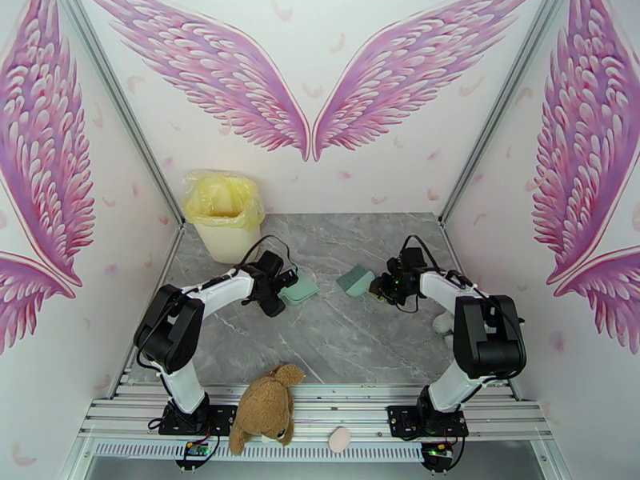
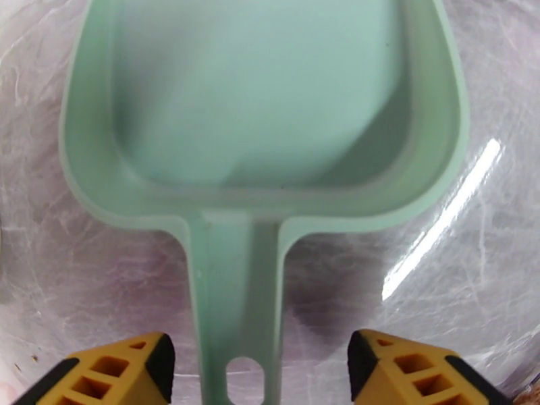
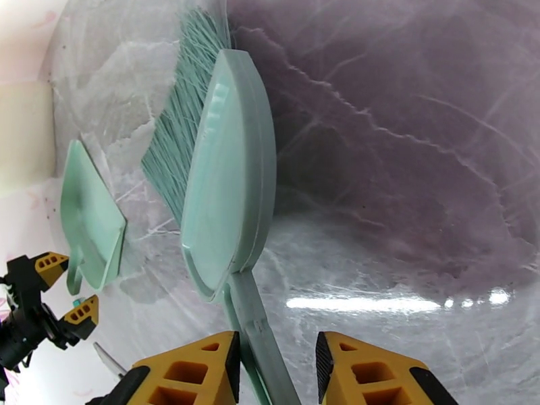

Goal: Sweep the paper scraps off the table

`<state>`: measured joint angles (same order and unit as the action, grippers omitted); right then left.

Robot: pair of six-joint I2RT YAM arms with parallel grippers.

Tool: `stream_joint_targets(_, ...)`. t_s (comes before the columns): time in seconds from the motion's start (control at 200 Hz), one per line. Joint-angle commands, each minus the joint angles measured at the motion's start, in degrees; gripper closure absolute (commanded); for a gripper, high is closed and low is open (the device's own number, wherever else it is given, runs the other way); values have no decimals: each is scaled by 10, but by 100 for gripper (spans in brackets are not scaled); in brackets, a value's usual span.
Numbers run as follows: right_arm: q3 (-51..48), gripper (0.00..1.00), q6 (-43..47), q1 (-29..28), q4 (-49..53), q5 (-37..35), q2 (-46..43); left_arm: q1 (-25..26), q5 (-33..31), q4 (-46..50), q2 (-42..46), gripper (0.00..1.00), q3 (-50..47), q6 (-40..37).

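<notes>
The mint-green dustpan (image 1: 304, 291) (image 2: 270, 96) lies flat on the grey marble table (image 1: 360, 346), and nothing lies in its scoop. My left gripper (image 1: 284, 288) (image 2: 260, 362) is open, its yellow fingers well clear on either side of the pan's handle. The matching brush (image 1: 356, 280) (image 3: 226, 177) rests on the table with its bristles pointing away. My right gripper (image 1: 382, 288) (image 3: 277, 366) straddles the brush handle with its jaws a little apart and a gap on one side. The right wrist view also catches the dustpan (image 3: 91, 217) and left gripper (image 3: 67, 286). The paper scraps are out of both wrist views.
A cream bin (image 1: 224, 214) lined with a yellow bag stands in the back left corner. A brown plush toy (image 1: 264, 406) lies over the front rail between the arm bases. A small white object (image 1: 442, 322) sits by the right arm, and a pink one (image 1: 340, 439) on the rail.
</notes>
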<state>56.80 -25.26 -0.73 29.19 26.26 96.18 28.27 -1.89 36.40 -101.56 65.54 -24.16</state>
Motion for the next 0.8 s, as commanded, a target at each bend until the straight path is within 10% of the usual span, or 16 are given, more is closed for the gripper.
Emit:
stream_joint_targets(0.0,-14,58,13,5,38,-58,-11,-1,17,-7,55,5,-7,3)
stream_joint_targets(0.415,-32,41,42,5,70,-131,-59,-20,-33,-66,199,1,-35,38)
stream_joint_targets(0.795,-12,37,73,5,40,-268,-202,-143,-159,-403,399,1,-295,134)
